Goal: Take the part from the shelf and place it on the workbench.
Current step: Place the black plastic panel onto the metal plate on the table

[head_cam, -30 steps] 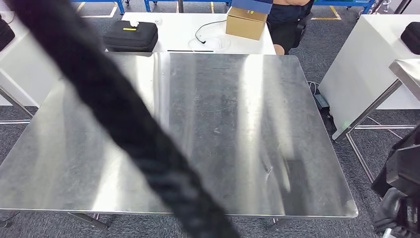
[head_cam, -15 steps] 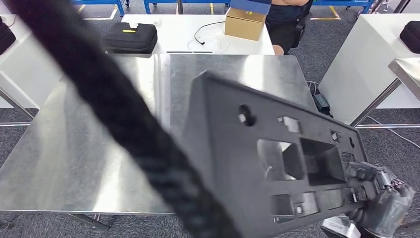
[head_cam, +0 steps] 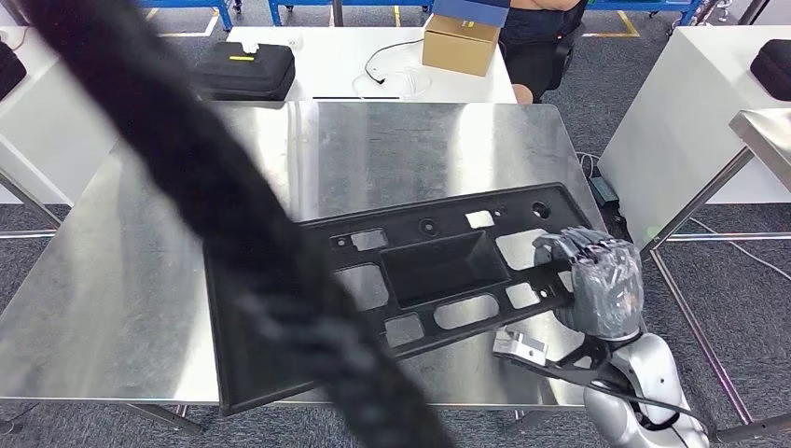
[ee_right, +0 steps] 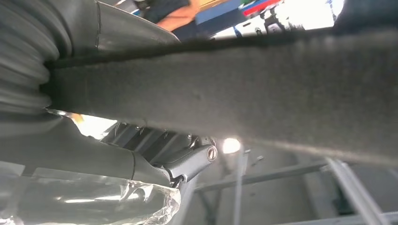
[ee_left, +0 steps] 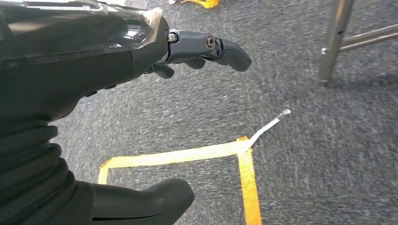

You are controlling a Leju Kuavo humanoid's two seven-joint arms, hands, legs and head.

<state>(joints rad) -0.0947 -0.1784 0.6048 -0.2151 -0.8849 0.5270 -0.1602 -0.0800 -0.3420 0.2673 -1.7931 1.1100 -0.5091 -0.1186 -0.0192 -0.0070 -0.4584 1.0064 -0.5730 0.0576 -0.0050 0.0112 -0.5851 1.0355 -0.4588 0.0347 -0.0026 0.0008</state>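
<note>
- Black plastic mounting panel (head_cam: 410,280) lies roughly flat over the steel workbench (head_cam: 420,149), near edge overhanging.
- Right hand (head_cam: 597,280) grips its end; left hand (ee_left: 197,51) hangs empty, fingers loosely apart.
- Judged stiff, light, long; one-end hold invites sagging.

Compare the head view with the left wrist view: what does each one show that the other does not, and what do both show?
The head view has the black part lying over the steel workbench, with the right hand gripping its right end, and farther off a cardboard box and a black case on a white table. The left wrist view has the left hand, holding nothing, above yellow tape on the floor. Both show grey carpet.
</note>
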